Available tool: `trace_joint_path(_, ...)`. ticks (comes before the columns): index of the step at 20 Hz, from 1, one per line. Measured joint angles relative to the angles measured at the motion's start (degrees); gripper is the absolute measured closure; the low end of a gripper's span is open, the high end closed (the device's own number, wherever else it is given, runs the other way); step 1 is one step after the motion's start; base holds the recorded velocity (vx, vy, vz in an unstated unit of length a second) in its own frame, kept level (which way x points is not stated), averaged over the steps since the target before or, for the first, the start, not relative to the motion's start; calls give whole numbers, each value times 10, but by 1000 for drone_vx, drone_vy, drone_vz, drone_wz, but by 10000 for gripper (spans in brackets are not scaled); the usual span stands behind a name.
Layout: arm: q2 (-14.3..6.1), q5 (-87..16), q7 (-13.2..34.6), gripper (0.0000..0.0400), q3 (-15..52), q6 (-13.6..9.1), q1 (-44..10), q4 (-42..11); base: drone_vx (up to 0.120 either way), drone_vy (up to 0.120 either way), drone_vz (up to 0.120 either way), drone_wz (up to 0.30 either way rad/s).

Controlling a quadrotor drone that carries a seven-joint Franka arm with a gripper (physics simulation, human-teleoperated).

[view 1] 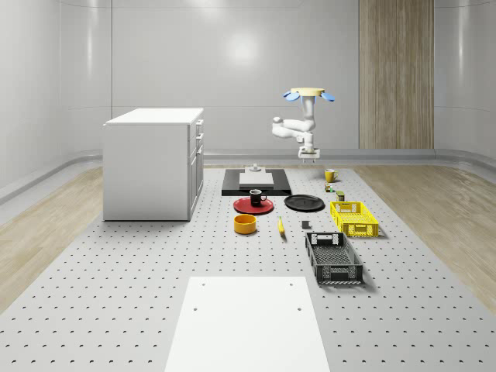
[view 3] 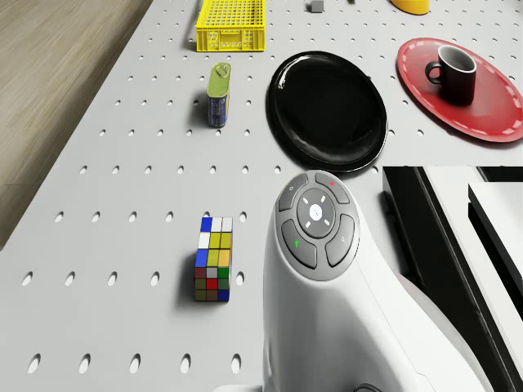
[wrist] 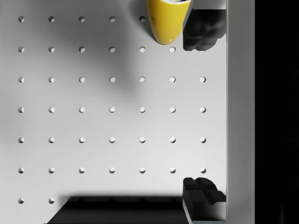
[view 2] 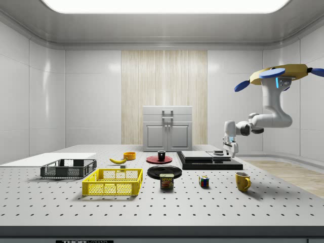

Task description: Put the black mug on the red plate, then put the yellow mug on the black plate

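The black mug (view 1: 257, 197) stands upright on the red plate (view 1: 246, 207); both also show in the side view as black mug (view 2: 161, 156) and red plate (view 2: 152, 160). Beside it lies the bare black plate (view 1: 304, 203) (view 3: 328, 110). The yellow mug (view 1: 330, 175) (view 2: 243, 181) stands on the table beyond the black plate. The drone (view 1: 310, 94) hovers above the table's far part. My gripper (view 1: 308, 157) (wrist: 201, 112) hangs open above the table, close to the yellow mug (wrist: 168, 18), which lies beside one fingertip (wrist: 201, 30), not between the two.
A black slab (view 1: 232, 186) carrying a white block sits just beside the gripper. A Rubik's cube (view 3: 214, 257) and a can (view 3: 219, 94) lie near the black plate. Farther off are a yellow crate (view 1: 354, 218), black crate (view 1: 333, 258), yellow bowl (view 1: 245, 224), banana (view 1: 280, 225) and white cabinet (view 1: 155, 163).
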Motion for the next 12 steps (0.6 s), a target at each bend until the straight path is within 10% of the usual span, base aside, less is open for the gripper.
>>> trace_joint_path(5, 0, 0, 0, 0, 0, 0, 0, 0, 0, 120, -8, 0)
trace_joint_path(12, -1, 0, 0, 0, 0, 1, 0, 0, 0, 120, -114, 0)
